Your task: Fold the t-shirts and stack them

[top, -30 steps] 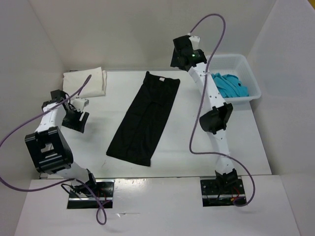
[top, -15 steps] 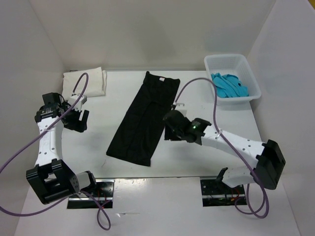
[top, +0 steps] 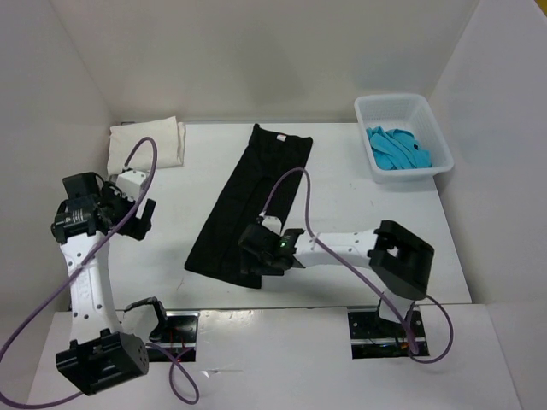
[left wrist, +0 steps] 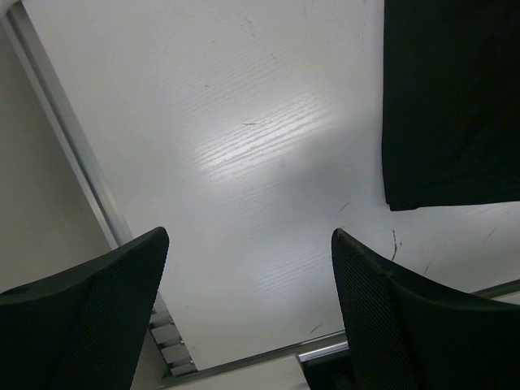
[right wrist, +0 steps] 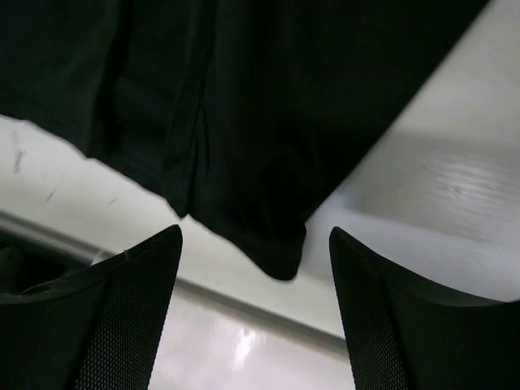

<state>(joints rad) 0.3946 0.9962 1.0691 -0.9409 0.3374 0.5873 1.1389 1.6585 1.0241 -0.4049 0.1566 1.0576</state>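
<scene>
Hovering at the black t-shirt's (top: pixel 248 201) near hem
It lies diagonally on the worktop (top: pixel 342 196); right tool (top: pixel 255 259), released and empty, is over its near end; left tool (top: pixel 144 216), also released, well apart.

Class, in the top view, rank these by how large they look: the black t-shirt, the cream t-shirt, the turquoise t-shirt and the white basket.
1. black t-shirt
2. white basket
3. cream t-shirt
4. turquoise t-shirt, bunched inside the basket

Table (top: pixel 342 196) white with faint wood grain. At centre, the black t-shirt (top: pixel 248 201), plain. At 10 o'clock, the cream-white t-shirt (top: pixel 145 141), unpatterned. At 2 o'clock, the turquoise t-shirt (top: pixel 397 147) in a white basket (top: pixel 397 100), walls apparently latticed, hard to resolve. Arm cables (top: pixel 295 171) purple.
</scene>
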